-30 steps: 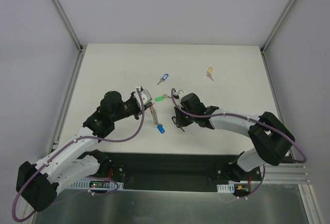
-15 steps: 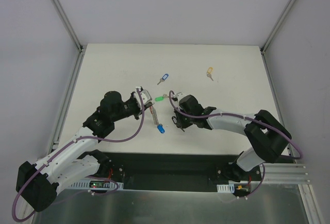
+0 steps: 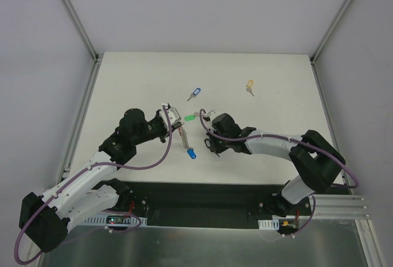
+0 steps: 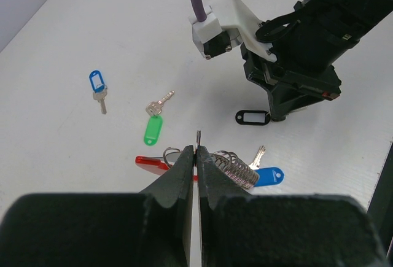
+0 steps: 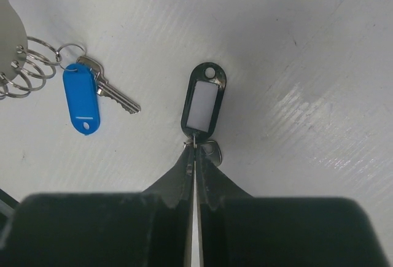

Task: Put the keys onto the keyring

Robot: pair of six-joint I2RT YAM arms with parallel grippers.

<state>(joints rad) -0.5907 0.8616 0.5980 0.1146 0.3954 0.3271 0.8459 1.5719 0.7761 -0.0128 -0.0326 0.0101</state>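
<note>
Keyring [image 4: 236, 167] pinched in closed left gripper [image 4: 198, 150], red half mostly hidden behind it. Beside keyring, right gripper [image 5: 194, 148] clamps black-tagged key [image 5: 200, 103], blade hidden.

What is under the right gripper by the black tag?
The right gripper pinches the little ring of the black tag. A silver key's head peeks out; the fingers cover its blade.

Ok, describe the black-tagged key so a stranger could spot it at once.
Find the right arm's hand, low over the white table. Pinched at its tips is the black-tagged key, whose tag holds a white insert. The nearest other, the blue-tagged key, lies by the keyring.
</note>
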